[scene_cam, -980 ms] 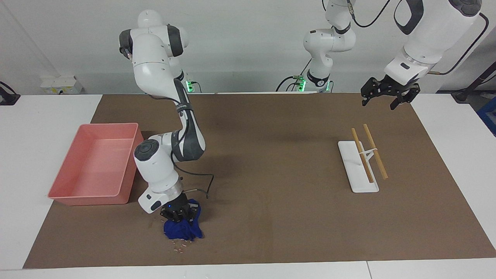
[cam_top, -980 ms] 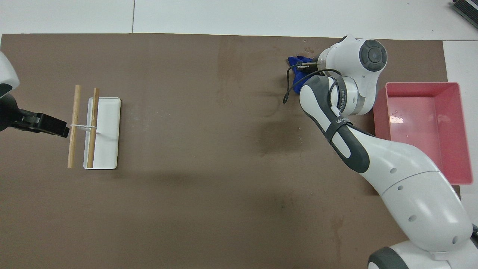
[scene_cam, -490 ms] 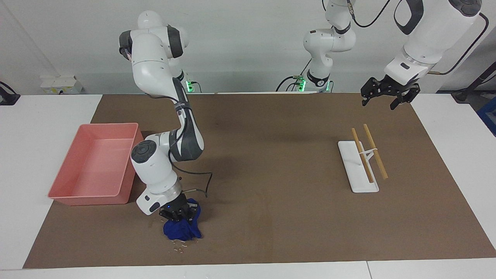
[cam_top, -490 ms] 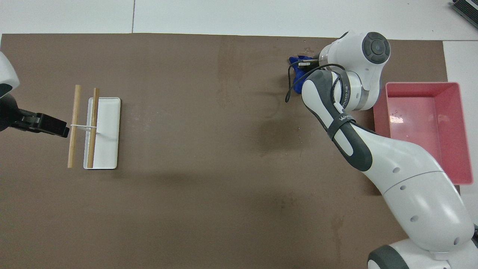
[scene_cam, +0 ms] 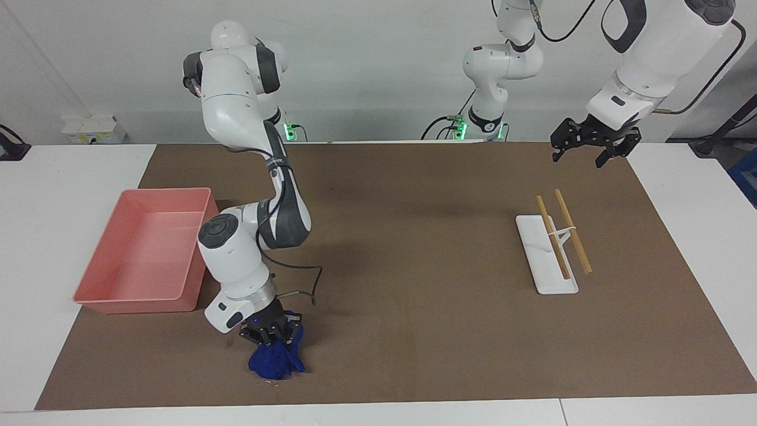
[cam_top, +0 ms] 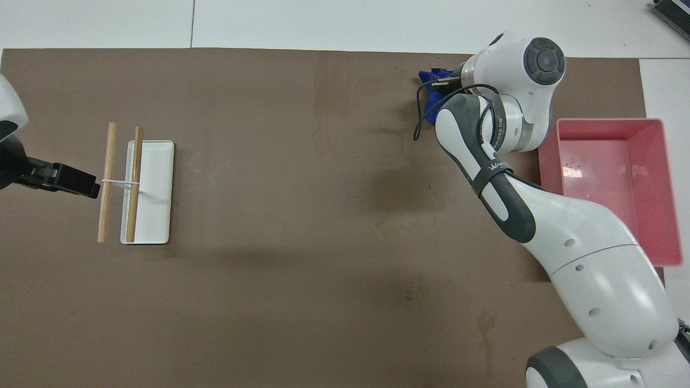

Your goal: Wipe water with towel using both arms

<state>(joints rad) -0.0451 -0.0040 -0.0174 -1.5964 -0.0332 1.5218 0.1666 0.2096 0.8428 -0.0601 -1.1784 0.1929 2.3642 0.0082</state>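
Observation:
A crumpled blue towel [scene_cam: 273, 362] lies pressed on the brown mat, near the mat's edge farthest from the robots, toward the right arm's end. My right gripper [scene_cam: 271, 339] is shut on the towel's top and points down at the mat. A few tiny shiny droplets of water [scene_cam: 267, 383] show just past the towel; the rest is hidden under it. In the overhead view the right wrist covers most of the towel [cam_top: 430, 81]. My left gripper [scene_cam: 591, 145] hangs open and empty, high near the middle of the mat's edge at the left arm's end, and waits.
A pink tray [scene_cam: 136, 303] stands beside the right arm's elbow. A white rack [scene_cam: 547, 278] carrying two wooden rods [scene_cam: 572, 231] stands toward the left arm's end. A faint dry dark stain [cam_top: 331, 97] marks the mat's middle.
My right gripper has dragged the towel a little farther from the robots, over the droplets, so fewer of them show. The left arm has not moved.

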